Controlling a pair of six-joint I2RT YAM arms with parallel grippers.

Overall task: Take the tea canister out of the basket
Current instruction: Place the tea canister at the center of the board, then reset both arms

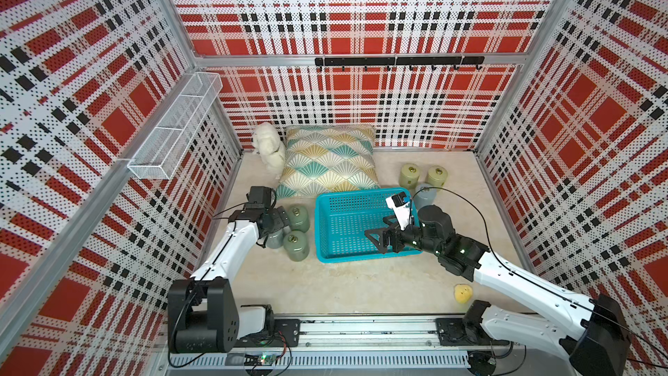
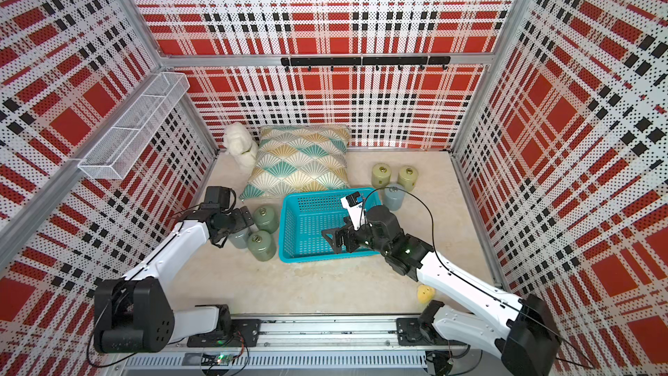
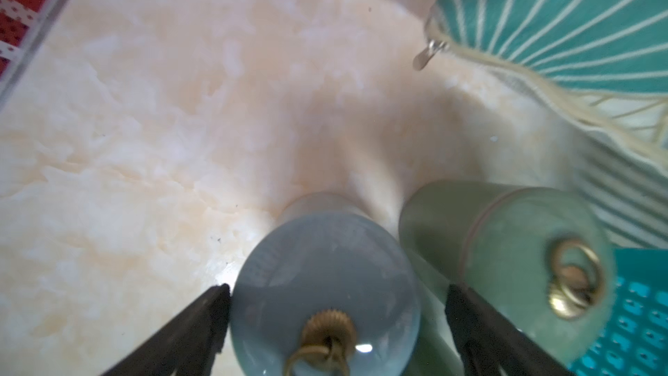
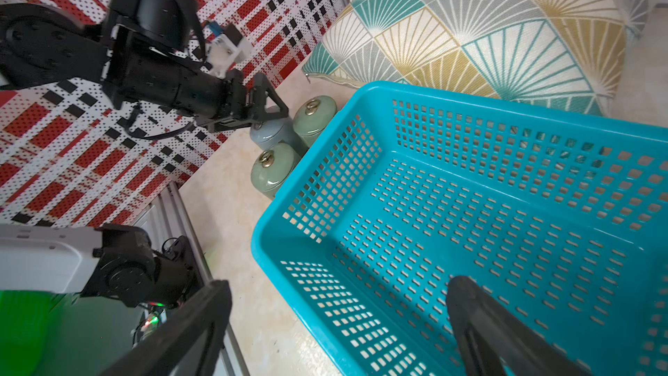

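Evidently the step in hand is the release. Near the tabletop's (image 1: pixel 361 283) left edge the left gripper (image 3: pixel 338 289) straddles the grey-blue tea canister (image 3: pixel 325 247). Its jaws are apart, one finger close by the lid and the other clear of it, gripping nothing. The canister stands upright on the tabletop, outside the basket (image 1: pixel 316 226) and to its left.

To finish well, I would lift that gripper straight up until its fingers clear the brass ring knob (image 3: pixel 327 323). It should not drift sideways, since a green canister (image 1: pixel 298 218) stands just beside and could topple. Over the basket's near right corner the right gripper (image 4: pixel 338 282) hangs spread wide and empty.

Counted:
- **Left of the basket:** three canisters, two green and one grey-blue.
- **Inside the basket:** none.
- **Toward the far right corner:** three more, with a yellow-green pair (image 1: pixel 409 175) and a second grey-blue canister (image 1: pixel 424 195), making six in all.
- **Other things:** one basket, one pillow (image 1: pixel 329 160), one white plush toy (image 1: pixel 269 148) and one yellow toy (image 1: pixel 463 293).
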